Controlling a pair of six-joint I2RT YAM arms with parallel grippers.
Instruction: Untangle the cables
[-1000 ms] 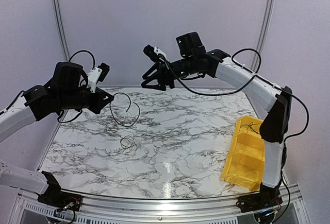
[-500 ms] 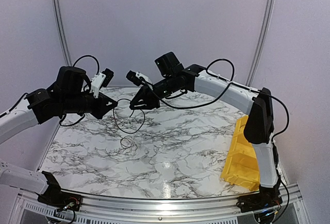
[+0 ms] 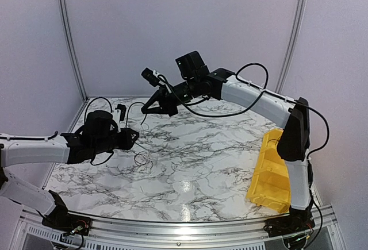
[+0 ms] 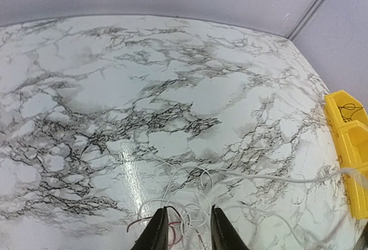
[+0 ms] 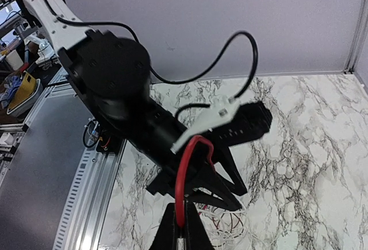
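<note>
left gripper (image 4: 188, 220) well above the marble surface (image 4: 115, 77), fingers a bit apart above the whitish cables (image 4: 187, 199) lying there, not clamping anything, right gripper (image 5: 183, 234) up in the air, pinched tight on a red cable (image 5: 179, 192) loop

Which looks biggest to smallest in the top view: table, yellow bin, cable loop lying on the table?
1. table
2. bin
3. cable loop
The bin sits nearer, but the gaps are too wide for that to matter.
</note>
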